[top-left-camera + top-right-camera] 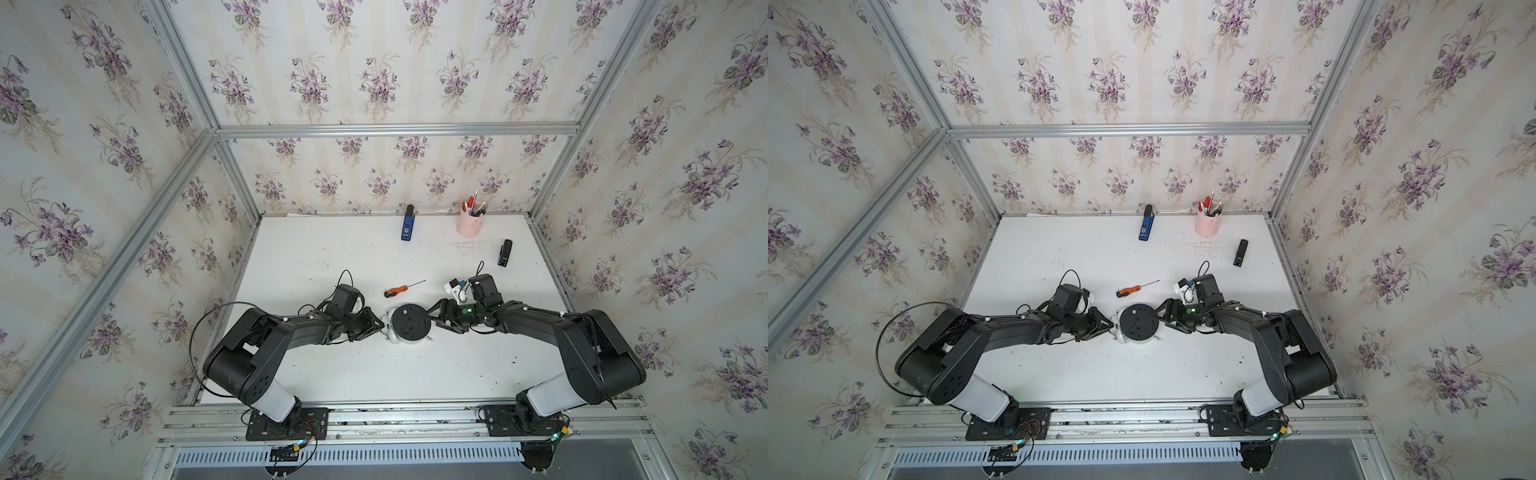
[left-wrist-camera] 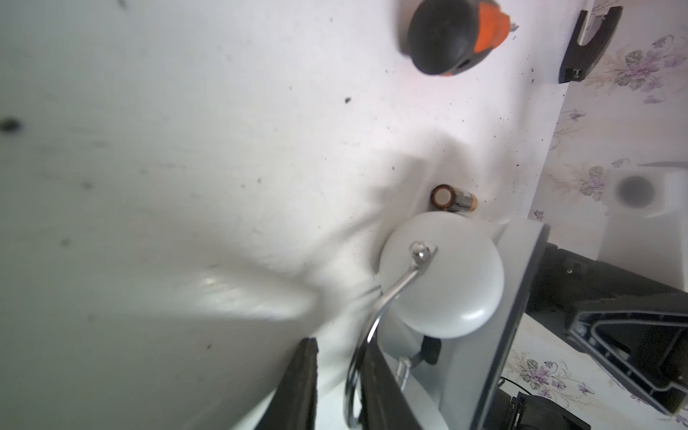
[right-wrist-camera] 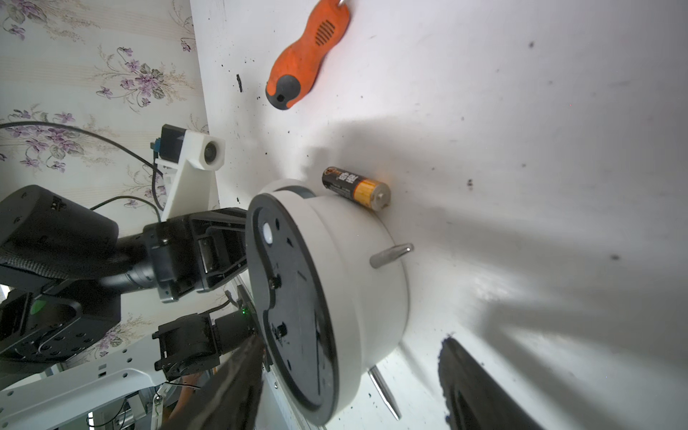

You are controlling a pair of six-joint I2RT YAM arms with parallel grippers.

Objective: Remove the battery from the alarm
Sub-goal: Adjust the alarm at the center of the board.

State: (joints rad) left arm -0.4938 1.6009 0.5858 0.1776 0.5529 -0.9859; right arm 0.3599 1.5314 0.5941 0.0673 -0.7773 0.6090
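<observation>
Beside the alarm [image 3: 327, 298] lies the battery [image 3: 355, 188]; the pink cup [image 1: 468, 226] holds pens [image 1: 473, 205].

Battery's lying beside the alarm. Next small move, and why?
Probably close the left gripper on the alarm's handle: its fingers straddle the wire loop with a gap. The battery lies on the table by the alarm; the open right gripper could then fetch it.

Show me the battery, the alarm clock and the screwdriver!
battery [image 3: 355, 188]: right wrist view, middle of its body.
alarm [image 1: 411, 324]: in a top view, black back panel.
screwdriver [image 1: 398, 291]: in a top view, orange handle.
</observation>
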